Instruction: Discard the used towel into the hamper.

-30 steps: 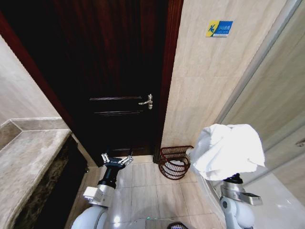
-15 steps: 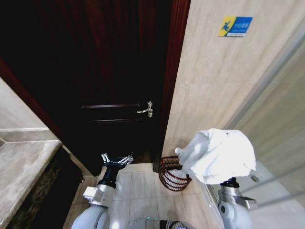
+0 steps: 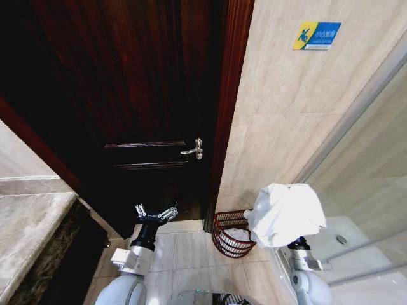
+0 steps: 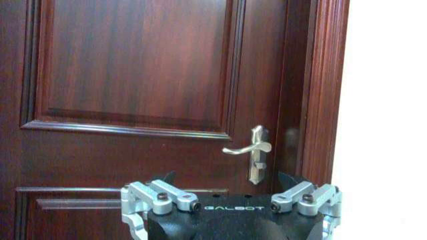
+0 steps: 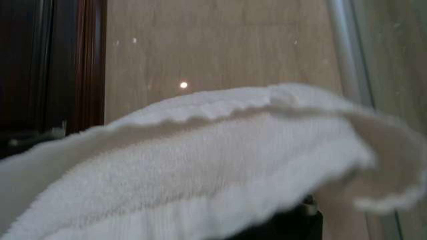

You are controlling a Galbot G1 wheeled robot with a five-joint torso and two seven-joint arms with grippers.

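Head view, towel: the white towel [image 3: 285, 214] is bunched and draped over the end of the right arm, raised off the floor, covering the right tool [image 3: 294, 236]; whether that tool pinches the cloth or merely carries it cannot be told.
Head view, hamper: the hamper [image 3: 230, 232] stands on the tiled floor against the wall, just beside the door frame, below the towel and a little to its left; something pale seems to lie inside, though what it is cannot be told.
Head view, left tool: the left tool [image 3: 155, 214] is held up in front of the dark wooden door [image 3: 146, 95], jaws spread and holding nothing, well apart from the hamper on its right.
Head view, progress: the towel is picked up and carried near the hamper; by my judgement it is not yet squarely over the rim, and the release is not yet done.
Left wrist view: the left tool [image 4: 230, 202] faces the door with both fingers [image 4: 167, 197] splayed wide; the door handle [image 4: 252, 150] sits beyond it, untouched.
Right wrist view: the towel [image 5: 200, 170] lies folded across the front of the right tool, hiding its jaws; beige wall tile [image 5: 220, 45] and a strip of door frame lie beyond.
Left to do: bring the towel above the hamper and let it drop in.
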